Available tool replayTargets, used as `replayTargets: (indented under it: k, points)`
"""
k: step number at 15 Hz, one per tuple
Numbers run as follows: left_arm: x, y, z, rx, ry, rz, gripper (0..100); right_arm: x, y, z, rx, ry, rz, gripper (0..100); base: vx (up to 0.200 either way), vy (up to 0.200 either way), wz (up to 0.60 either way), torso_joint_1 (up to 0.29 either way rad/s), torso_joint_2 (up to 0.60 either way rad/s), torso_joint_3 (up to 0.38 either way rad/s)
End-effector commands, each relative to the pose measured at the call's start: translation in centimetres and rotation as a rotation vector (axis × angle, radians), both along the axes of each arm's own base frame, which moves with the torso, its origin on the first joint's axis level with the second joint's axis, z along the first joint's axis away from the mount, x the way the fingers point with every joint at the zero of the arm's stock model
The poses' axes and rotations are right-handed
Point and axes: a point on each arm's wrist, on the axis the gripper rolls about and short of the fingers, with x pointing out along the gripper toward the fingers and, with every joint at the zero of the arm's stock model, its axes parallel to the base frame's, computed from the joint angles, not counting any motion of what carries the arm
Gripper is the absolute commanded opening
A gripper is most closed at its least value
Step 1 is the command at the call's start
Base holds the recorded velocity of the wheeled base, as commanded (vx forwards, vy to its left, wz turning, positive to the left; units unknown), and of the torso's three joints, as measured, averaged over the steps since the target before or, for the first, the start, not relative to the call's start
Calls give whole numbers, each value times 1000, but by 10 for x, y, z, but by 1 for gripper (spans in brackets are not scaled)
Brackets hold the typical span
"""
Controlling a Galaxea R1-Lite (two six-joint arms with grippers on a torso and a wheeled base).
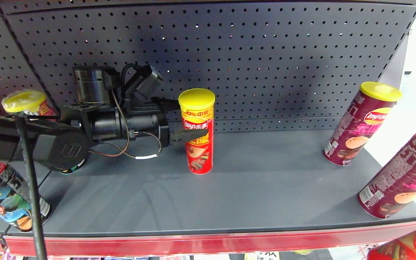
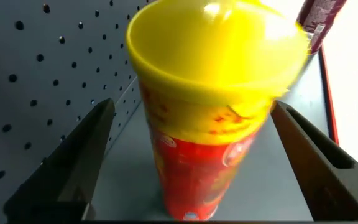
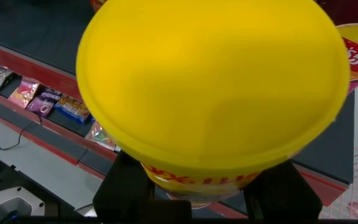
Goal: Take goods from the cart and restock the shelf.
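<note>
A red chip can (image 1: 198,131) with a yellow lid stands upright mid-shelf on the grey shelf board (image 1: 265,187), near the pegboard back. My left gripper (image 1: 184,121) is open around its upper half. In the left wrist view both fingers (image 2: 73,168) stand clear of the can (image 2: 210,143), with a gap on each side. My right gripper (image 3: 197,186) is shut on a second red chip can (image 3: 210,87), whose yellow lid faces the wrist camera. That can's red body (image 1: 408,245) pokes into the head view's lower right corner, below the shelf's front edge.
Two maroon chip cans (image 1: 361,124) (image 1: 399,173) stand at the shelf's right end. At the left end are a yellow-lidded can (image 1: 25,101) and a blue can (image 1: 5,195). A red strip (image 1: 193,243) edges the shelf front. Snack packets (image 3: 48,99) lie on a lower shelf.
</note>
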Motion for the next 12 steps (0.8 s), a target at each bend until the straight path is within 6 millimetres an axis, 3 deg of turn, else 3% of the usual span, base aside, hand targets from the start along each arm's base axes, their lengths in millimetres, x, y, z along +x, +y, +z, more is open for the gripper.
replayTargets:
  k: [1,8,9,12]
  points:
    - [9,-6,-8,6,13,-6,100,0,0,0,0,-1,0,0,0,0,0,0,0,0]
    - [20,-21,-9,-2,1,-30,100,0,0,0,0,-1,-5,0,0,0,0,0,0,0]
    - [20,-21,-10,-1,3,-30,0,0,0,0,0,-1,-5,0,0,0,0,0,0,0]
    - [17,-23,-10,-4,18,-38,0,0,0,0,-1,2,-5,0,0,0,0,0,0,0]
